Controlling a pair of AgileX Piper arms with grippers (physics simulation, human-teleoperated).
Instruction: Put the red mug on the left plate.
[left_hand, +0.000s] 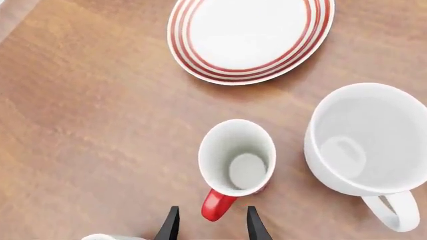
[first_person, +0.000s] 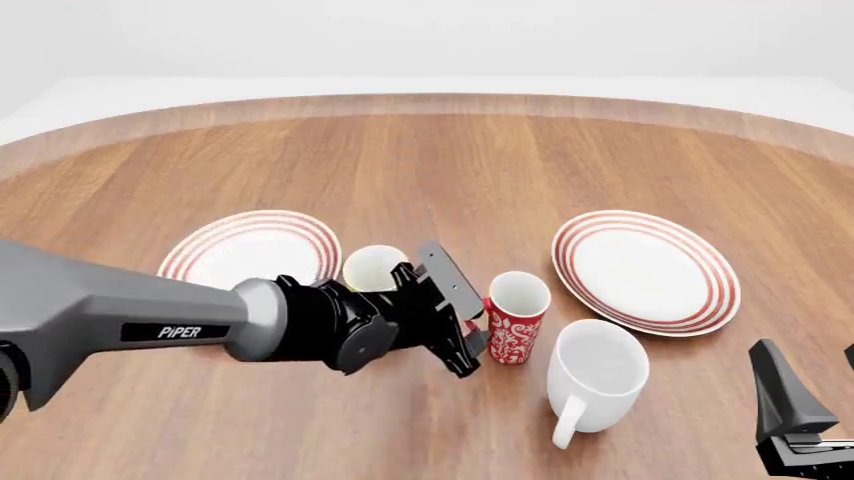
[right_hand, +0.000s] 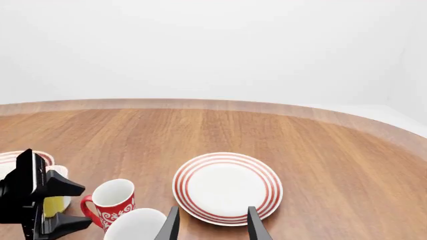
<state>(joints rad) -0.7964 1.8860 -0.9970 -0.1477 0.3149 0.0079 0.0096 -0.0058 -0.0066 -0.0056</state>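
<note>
The red mug (first_person: 517, 318) with its white floral pattern stands upright on the table between the two plates. Its red handle (left_hand: 217, 205) points at my left gripper (left_hand: 213, 210), which is open, with one fingertip on either side of the handle and not touching it. In the front view the left gripper (first_person: 470, 325) sits just left of the mug. The left plate (first_person: 250, 247) lies bare behind the left arm. My right gripper (right_hand: 212, 220) is open and holds nothing, low at the near right (first_person: 811, 385).
A white and yellow mug (first_person: 375, 268) stands by the left plate's right edge, against the left arm. A large white mug (first_person: 597, 375) stands just right of and nearer than the red mug. The right plate (first_person: 646, 270) lies beyond it.
</note>
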